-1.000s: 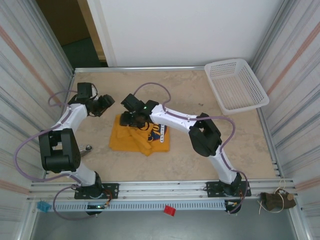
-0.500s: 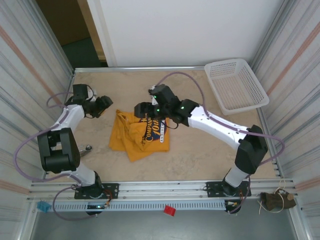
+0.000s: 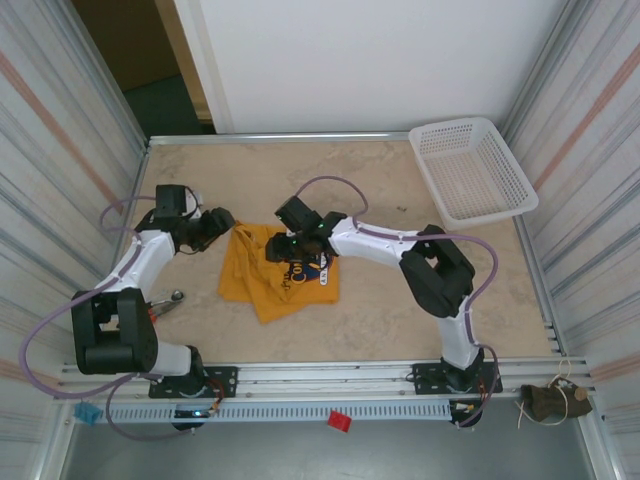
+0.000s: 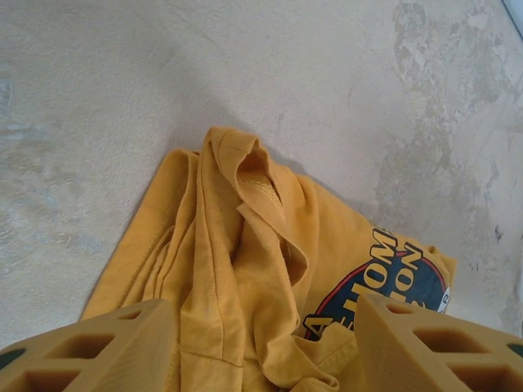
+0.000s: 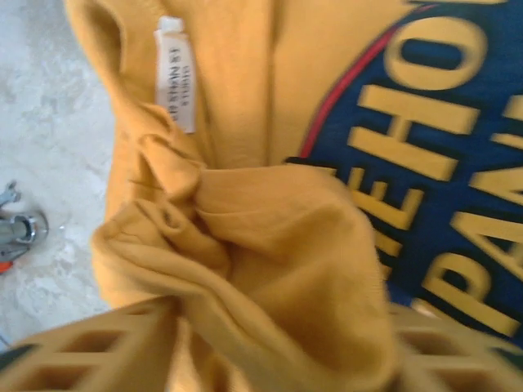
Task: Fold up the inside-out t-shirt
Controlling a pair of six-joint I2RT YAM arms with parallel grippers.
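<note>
Left of centre on the tabletop (image 3: 400, 300), well clear of every edge, the inside-out t-shirt (image 3: 275, 280) lies in a rumpled mustard heap. Its dark printed lettering (image 3: 305, 270) faces up on the side toward the right edge, and a loose tail of cloth trails toward the near edge. The right gripper (image 3: 290, 243) sits over the heap, well in from the far edge. From its wrist camera a fat bunch of cloth fills the whole gap between its fingers (image 5: 90, 347), pressed on both sides, so I'd call that a grip on the shirt. A white neck label (image 5: 176, 73) shows just beyond the bunch. The left gripper (image 3: 215, 225) waits just beside the shirt's far-left corner, its fingers (image 4: 106, 343) spread apart with nothing between them. The shirt lies straight ahead of and below those fingers, and a ridge of folds runs away from them toward the print. As I see it, the next move turns on that corner. The left arm is the nearer one to it and need only reach toward the right edge, while the right arm already holds a bunch of cloth in from the far edge. The heap is too bunched for me to name a clear long axis.
</note>
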